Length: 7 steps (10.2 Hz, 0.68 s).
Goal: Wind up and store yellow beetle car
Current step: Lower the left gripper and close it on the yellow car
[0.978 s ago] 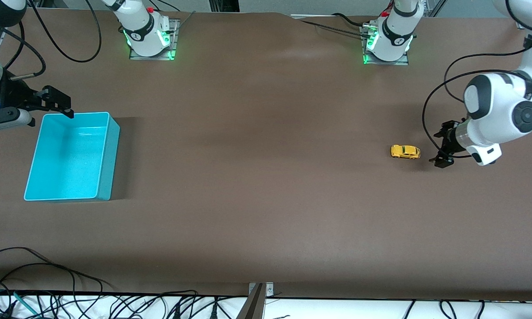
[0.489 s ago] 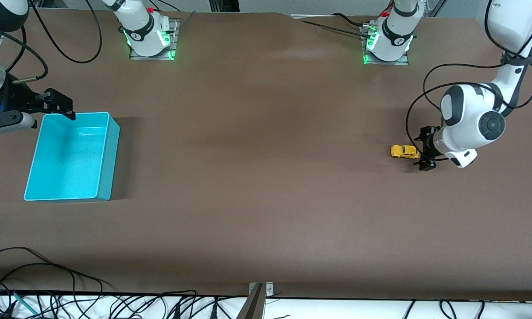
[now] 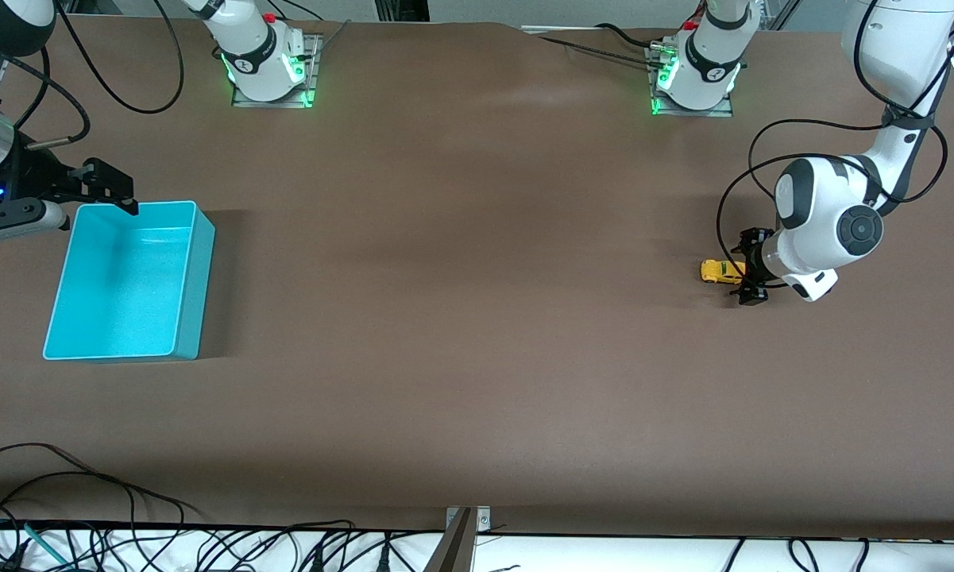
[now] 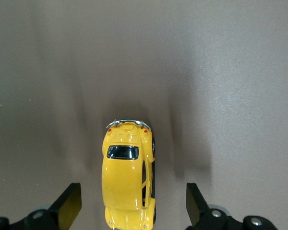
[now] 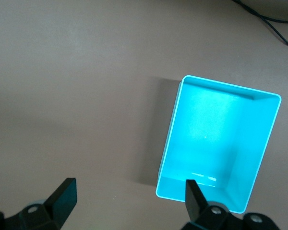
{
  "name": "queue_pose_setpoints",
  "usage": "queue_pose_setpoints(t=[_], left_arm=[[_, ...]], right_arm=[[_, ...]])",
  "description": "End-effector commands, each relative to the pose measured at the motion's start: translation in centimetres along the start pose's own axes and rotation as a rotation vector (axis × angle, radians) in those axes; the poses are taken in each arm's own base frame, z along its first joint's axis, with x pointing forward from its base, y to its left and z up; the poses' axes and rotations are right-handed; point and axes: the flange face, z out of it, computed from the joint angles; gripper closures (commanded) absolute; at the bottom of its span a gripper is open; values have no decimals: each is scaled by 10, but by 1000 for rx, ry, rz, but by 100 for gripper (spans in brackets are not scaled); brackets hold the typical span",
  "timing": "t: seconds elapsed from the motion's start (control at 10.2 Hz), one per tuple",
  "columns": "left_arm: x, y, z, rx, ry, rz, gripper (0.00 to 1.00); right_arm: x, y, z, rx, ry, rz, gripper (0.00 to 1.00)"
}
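We saw the yellow beetle car (image 4: 128, 178), glossy, rounded, with dark windows and a chrome bumper, resting on the brown table (image 3: 477, 318) toward the left arm's end. The left gripper (image 3: 747, 266) straddled it, fingers spread, untouching. The right gripper (image 3: 107, 187) hovered open over the teal bin (image 3: 193, 278).

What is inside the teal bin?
Nothing shows inside the teal rectangular plastic bin: its bare floor is visible in the front and right wrist views. The right pincer covers only a bit of one rim corner.
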Motion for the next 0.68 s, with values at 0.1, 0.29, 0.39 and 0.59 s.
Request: queue_pose_setpoints(t=[0.1, 0.29, 0.39, 0.59], left_arm=[[-1, -8, 4, 4, -7, -14, 12], [-2, -10, 8, 13, -7, -13, 15], [-2, -12, 11, 20, -7, -12, 15], [-2, -14, 12, 26, 2, 0, 25]], right_arm=[[3, 0, -1, -14, -2, -19, 0], [4, 0, 1, -13, -5, -18, 0], [3, 0, 0, -14, -4, -18, 0], [4, 0, 1, -13, -5, -18, 0]])
